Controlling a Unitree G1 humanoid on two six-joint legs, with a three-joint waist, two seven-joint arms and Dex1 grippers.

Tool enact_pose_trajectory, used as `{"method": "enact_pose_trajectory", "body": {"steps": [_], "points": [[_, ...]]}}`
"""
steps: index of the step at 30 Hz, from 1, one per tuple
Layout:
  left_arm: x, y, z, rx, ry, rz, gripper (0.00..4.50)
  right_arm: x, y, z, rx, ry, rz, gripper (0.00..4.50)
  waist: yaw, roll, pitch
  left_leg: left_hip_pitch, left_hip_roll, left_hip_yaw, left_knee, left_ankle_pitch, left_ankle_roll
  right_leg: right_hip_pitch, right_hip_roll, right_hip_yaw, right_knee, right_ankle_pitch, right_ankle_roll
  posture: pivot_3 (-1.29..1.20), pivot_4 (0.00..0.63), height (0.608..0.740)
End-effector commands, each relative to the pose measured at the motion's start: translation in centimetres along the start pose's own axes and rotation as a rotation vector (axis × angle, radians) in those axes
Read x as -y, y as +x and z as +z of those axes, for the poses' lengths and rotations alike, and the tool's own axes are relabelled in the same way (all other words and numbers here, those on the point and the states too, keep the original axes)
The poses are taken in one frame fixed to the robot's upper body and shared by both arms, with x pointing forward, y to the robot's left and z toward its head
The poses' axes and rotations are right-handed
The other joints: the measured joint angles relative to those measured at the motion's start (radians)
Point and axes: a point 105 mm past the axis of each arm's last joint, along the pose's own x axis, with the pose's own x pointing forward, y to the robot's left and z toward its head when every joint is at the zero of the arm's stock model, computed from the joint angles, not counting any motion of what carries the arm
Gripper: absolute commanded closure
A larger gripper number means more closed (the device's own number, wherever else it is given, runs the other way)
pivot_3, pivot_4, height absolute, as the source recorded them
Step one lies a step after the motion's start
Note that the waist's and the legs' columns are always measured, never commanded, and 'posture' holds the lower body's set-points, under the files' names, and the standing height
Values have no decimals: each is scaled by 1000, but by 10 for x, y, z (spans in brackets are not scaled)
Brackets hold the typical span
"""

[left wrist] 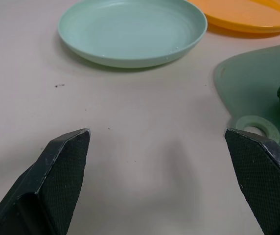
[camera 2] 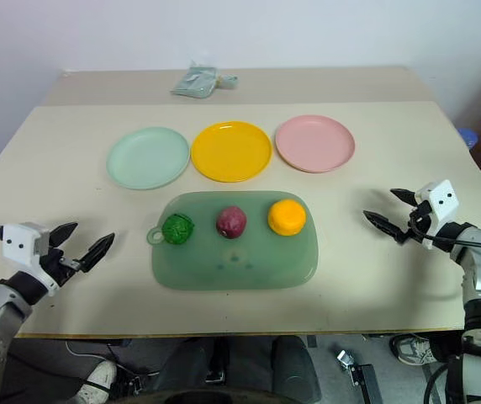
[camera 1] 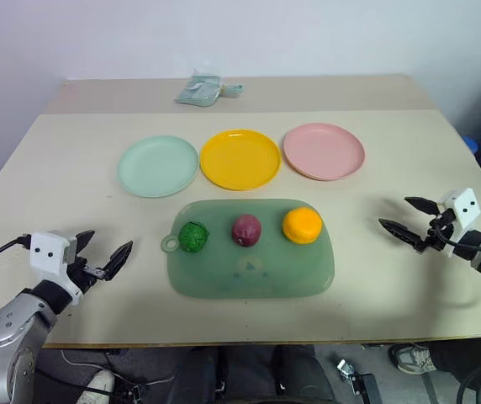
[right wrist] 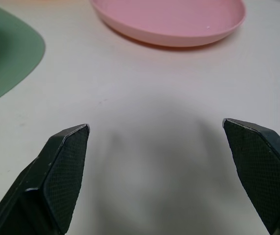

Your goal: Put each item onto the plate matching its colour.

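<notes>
Jaws of the left gripper (camera 1: 104,255) are spread wide and empty, held just above the beige desk (camera 1: 55,177); the jaws of the right gripper (camera 1: 407,218) are likewise released, with nothing between them. Between the two grippers, a translucent green tray (camera 1: 291,273) with a ring tab is laid on the desk. On it, three toy foods are set in a row: the bumpy dark green item (camera 1: 193,236) nearest the left gripper and beside the ring tab, the maroon-purple item (camera 1: 246,230) in the middle, and the smooth orange item (camera 1: 302,225) nearest the right gripper. Beyond the tray, three round plates are lined up: the mint green plate (camera 1: 158,166) ahead of the left jaws, the yellow plate (camera 1: 240,159) in the centre, and the pink plate (camera 1: 324,151) ahead of the right jaws. None of the plates is occupied. Farther off, a pale grey-green cloth bundle (camera 1: 201,89) is seen near the desk's far edge.
</notes>
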Motion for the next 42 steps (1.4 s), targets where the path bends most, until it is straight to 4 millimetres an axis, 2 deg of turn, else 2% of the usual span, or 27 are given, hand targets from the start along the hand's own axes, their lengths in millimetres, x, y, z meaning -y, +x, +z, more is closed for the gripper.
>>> {"method": "enact_pose_trajectory", "body": {"steps": [1, 8, 16, 23, 26, 29, 32, 36, 42], "points": [[3, 0, 17, 64, 34, 1, 0, 4, 5, 9, 32, -37, 1, 38, 0, 0, 0, 0, 0, 0, 0, 0, 0, 0, 0, 0, 0, 0, 0, 0, 150, 740], [3, 1, 18, 71, 25, 6, 0, 7, 14, 13, 69, -59, -35, 38, 0, 0, 0, 0, 0, 0, 0, 0, 0, 0, 0, 0, 0, 1, 2, 0, 150, 740], [9, 13, 25, 86, 7, -37, 0, -5, 20, 23, 108, -61, -39, 38, 1, 0, 0, 0, 0, 0, 0, 0, -1, 0, 0, 0, 1, 1, 2, 0, 150, 740], [21, 37, 34, 90, 1, -165, 0, -16, 0, 36, 129, -75, -53, 38, 8, 0, 0, 0, 0, 0, 1, 1, -1, 0, 0, 0, 2, 1, 3, 0, 150, 740], [38, 47, 44, 97, -20, -316, 0, -25, -13, 48, 144, -83, -36, 38, 6, 0, 0, 0, 0, -1, 1, 1, -1, 0, 1, 0, 3, 1, 3, 0, 150, 740], [56, 51, 47, 75, 15, -469, 0, -45, -22, 62, 160, -80, 26, 38, 5, 0, 0, 0, 0, -1, 1, 1, -1, 0, 1, 0, 3, 2, 3, 0, 150, 740], [73, 52, 47, 48, 69, -607, 0, -76, -22, 76, 174, -63, 128, 38, 3, 0, 0, 0, 1, -1, 1, 1, -1, 0, 2, 0, 3, 1, 3, 0, 150, 740], [87, 61, 36, -22, 170, -705, 0, -123, -25, 80, 153, -51, 274, 38, 8, 0, 0, 1, 0, -1, 1, 1, -1, 0, 1, 0, 3, 1, 3, 0, 150, 740], [87, 81, 23, -78, 256, -699, 0, -152, -26, 85, 150, -36, 301, 38, 9, 0, 0, 0, 0, -1, 1, 1, -1, 0, 1, 0, 3, 1, 3, 0, 150, 740]]}}
